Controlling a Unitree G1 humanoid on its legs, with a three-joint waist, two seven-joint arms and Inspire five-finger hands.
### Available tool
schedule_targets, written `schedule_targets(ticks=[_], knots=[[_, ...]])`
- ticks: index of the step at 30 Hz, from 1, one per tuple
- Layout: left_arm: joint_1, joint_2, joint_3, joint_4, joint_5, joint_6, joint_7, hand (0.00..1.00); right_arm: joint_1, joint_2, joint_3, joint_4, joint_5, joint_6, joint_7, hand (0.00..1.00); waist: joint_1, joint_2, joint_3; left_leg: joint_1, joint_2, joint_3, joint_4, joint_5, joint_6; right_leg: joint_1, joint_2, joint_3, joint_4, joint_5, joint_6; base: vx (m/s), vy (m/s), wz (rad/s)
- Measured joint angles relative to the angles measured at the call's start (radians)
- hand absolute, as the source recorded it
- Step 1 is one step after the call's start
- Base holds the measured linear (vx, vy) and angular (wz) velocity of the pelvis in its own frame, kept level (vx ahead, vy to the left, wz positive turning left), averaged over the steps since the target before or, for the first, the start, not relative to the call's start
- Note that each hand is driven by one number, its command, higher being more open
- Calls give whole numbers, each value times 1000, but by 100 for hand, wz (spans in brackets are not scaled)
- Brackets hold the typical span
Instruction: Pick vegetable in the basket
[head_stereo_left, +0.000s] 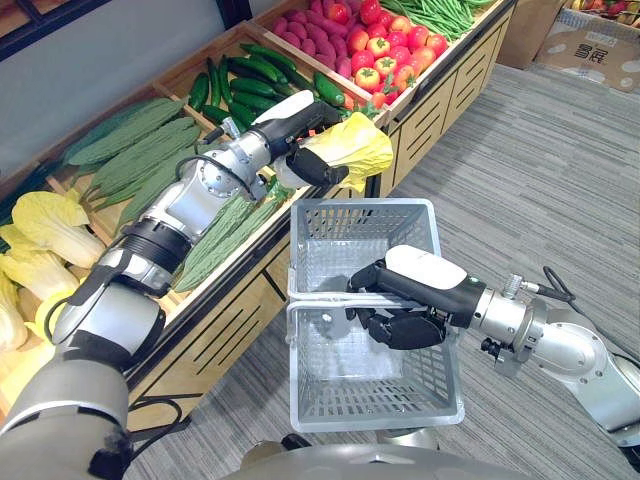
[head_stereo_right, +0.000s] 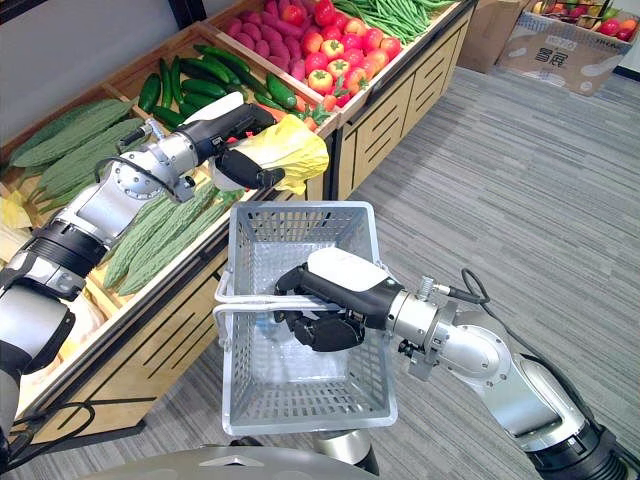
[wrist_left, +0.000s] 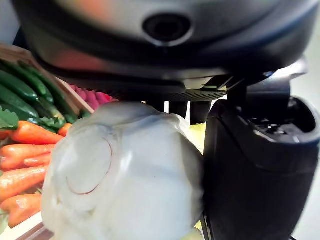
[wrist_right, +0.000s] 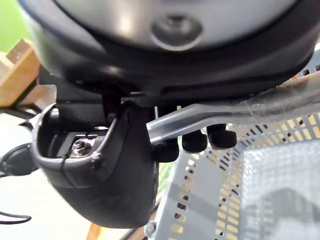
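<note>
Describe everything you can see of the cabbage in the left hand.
The cabbage is a whole leafy head: crinkled yellow-green leaves at one end, a smooth whitish rounded base at the other, with a faint ring mark on it. The left hand grips the base end, fingers and thumb curled round it, holding it sideways in the air, leaves pointing away from the arm. It hangs above and beyond the far rim of the grey mesh basket, apart from it, touching only the hand.

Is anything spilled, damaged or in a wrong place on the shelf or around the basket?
Nothing stands out. The left robot hand grips a pale yellow-green leafy cabbage near the grey plastic mesh basket, which the right robot hand holds by its handle. The other vegetables lie sorted on the wooden shelf.
</note>
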Motion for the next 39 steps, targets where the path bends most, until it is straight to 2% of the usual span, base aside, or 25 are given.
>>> schedule_targets(ticks=[5,9,16,20,25,27,34,36,39], knots=[[1,-15,-15,-16,-2,0,-22,0,6,2,-8,0,0,0,4,0,3,0,0,-11,1,-11,17,-8,3,-1,-5,-9,2,-2,1,16,7,7],[17,-17,-63,-118,-22,1,-55,0,6,2,-7,0,0,0,6,0,7,0,0,-12,-1,-17,17,-9,3,0,-8,-18,2,-2,1,26,0,5],[23,8,-183,-310,-242,-2,-116,0,0,-25,-5,0,20,0,7,0,7,2,-1,-11,-1,-17,16,-9,2,3,-8,-19,2,-2,1,0,0,0],[24,32,-212,-348,-319,-1,-123,0,-15,-72,2,-4,58,-1,9,0,3,17,-2,-11,-1,-16,17,-10,1,3,-9,-19,2,-2,1,0,0,0],[24,70,-237,-381,-329,1,-121,0,-25,-97,22,-10,59,-2,10,0,7,36,-6,-11,1,-16,17,-10,1,3,-8,-19,2,-2,1,0,0,0],[24,100,-242,-414,-329,1,-124,0,-26,-113,29,-27,59,-2,10,0,6,37,-7,-12,1,-17,19,-10,1,3,-8,-19,2,-2,1,0,0,0],[40,116,-244,-426,-310,0,-128,0,-31,-114,36,-30,59,-1,32,0,7,37,-7,-14,4,-19,31,-14,1,3,-9,-20,2,-2,1,0,0,0],[64,116,-235,-426,-291,-1,-128,0,-30,-111,36,-30,58,-1,39,0,6,37,-7,-14,4,-19,32,-15,1,3,-9,-20,2,-2,1,0,0,0],[112,116,-241,-422,-166,-1,-157,0,-29,-94,35,-30,57,4,55,0,5,38,-8,-14,4,-21,32,-16,2,5,-10,-21,2,-2,1,0,0,0]])
